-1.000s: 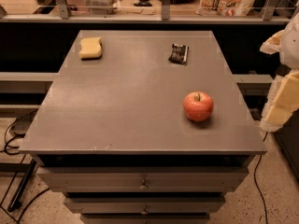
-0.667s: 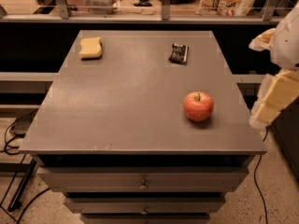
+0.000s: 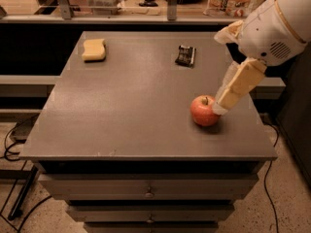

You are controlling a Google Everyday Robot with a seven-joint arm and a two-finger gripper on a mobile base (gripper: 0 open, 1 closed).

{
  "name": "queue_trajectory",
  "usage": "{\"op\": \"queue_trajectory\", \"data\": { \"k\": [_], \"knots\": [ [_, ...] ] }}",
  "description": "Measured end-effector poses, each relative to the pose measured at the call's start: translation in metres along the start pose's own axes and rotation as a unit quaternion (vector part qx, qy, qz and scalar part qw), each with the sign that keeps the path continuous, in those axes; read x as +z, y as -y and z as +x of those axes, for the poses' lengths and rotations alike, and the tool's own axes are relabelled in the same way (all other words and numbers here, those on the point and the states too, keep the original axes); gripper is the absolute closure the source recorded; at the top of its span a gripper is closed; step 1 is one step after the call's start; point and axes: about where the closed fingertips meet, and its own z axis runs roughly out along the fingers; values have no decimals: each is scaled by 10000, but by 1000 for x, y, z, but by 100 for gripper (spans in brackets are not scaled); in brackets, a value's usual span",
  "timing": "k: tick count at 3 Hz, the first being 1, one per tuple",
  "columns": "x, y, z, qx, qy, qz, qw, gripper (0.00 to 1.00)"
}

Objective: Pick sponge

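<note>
Change: the hand [image 3: 224, 101] has moved in from beyond the right edge of the surface [image 3: 131, 110] and now hangs over its right part, with more of the white arm in view behind it.
Unchanged: the sponge [image 3: 94, 49], the apple [image 3: 204, 111] and the dark packet [image 3: 185, 55] lie where they lay a second ago.
Meaning for the task: in my judgement the reach has only begun. The hand has entered the work area but has not closed on its target, and nothing has been grasped.
Hand state: it holds nothing, and it is wide open.
Hand position: tilted down and to the left, its tip at the apple's upper right side. From this view I cannot tell whether it touches the apple or hangs above it.
Sponge position: flat on the far left corner of the surface, alone, nothing on it or against it.
Sponge to hand: well apart, diagonally across the surface, the sponge farther back and far to the left. The packet lies at the back, between the two.
Risk: the apple sits right under the hand, so a low sweep leftward could knock it and set it rolling.
</note>
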Motion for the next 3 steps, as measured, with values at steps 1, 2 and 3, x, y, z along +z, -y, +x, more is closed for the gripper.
{"op": "queue_trajectory", "data": {
  "k": [1,2,3],
  "knots": [
    [0,0,0,-1,0,0,10000,0],
    [19,21,-14,44,327,222,9992,0],
    [45,62,-34,-84,875,428,9952,0]
  ]
}}
